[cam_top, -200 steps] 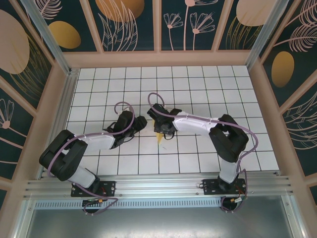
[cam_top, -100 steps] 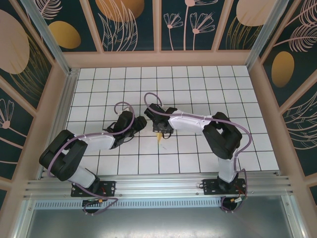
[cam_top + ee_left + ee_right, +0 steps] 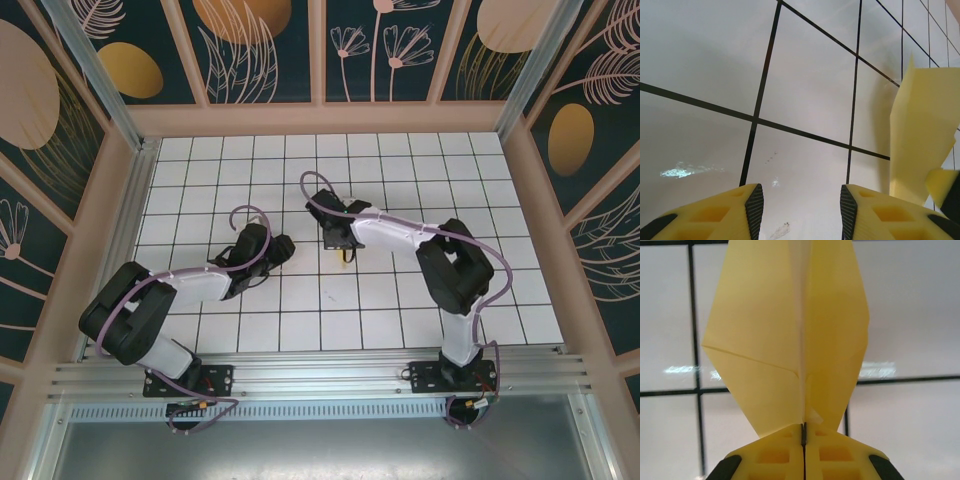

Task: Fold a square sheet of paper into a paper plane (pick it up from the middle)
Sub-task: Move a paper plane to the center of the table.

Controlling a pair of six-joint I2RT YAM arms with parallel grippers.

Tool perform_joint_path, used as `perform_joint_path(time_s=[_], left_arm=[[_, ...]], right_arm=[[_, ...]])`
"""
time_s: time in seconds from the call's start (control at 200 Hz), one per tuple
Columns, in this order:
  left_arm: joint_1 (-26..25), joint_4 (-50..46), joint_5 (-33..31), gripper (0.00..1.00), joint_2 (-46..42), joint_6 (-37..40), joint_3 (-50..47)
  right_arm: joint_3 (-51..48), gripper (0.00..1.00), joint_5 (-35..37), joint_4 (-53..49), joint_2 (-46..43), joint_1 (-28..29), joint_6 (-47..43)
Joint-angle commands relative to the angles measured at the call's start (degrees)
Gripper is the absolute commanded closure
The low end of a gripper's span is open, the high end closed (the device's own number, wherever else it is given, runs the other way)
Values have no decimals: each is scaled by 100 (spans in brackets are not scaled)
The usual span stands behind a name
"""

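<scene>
The paper plane [image 3: 790,335] is pale yellow paper folded into a dart, with two flaps spreading from a central crease. My right gripper [image 3: 803,432] is shut on its lower spine and holds it off the tiles. From above, only a small yellow tip of the plane [image 3: 346,256] shows under the right gripper [image 3: 340,240], near the table's middle. My left gripper [image 3: 284,246] rests just left of it, apart from the paper. In the left wrist view the left gripper [image 3: 800,200] is open over bare tile, and the plane [image 3: 922,135] stands at the right edge.
The white grid-tiled table [image 3: 250,170] is walled by a wooden frame [image 3: 325,118] at the back and both sides. An aluminium rail [image 3: 320,375] carrying both arm bases runs along the near edge. Purple cables loop above each wrist.
The right jaws have closed on the folded paper. The right gripper has then carried it a little back and to the right. The left arm has stayed in place.
</scene>
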Motion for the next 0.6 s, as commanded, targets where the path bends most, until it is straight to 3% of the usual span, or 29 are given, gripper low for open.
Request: perform_joint_path(time_s=[0.0, 0.13, 0.26, 0.41, 0.5, 0.59], left_arm=[[44, -121, -48, 53, -104, 131, -30], [52, -162, -83, 52, -120, 131, -5], [84, -336, -172, 49, -212, 163, 56], [245, -756, -391, 43, -581, 324, 163], [469, -1058, -544, 38, -956, 480, 194], [747, -1435, -789, 31, -1366, 704, 240]], right_arm=[[225, 92, -279, 186, 197, -444, -1020], [533, 87, -471, 296, 470, -778, -1413], [1021, 75, -447, 110, 473, -922, -1334], [979, 50, -455, 339, -433, -1108, -994], [555, 37, -305, 713, -1196, -1152, -853], [-89, 26, -26, 1147, -2022, -1549, -804]])
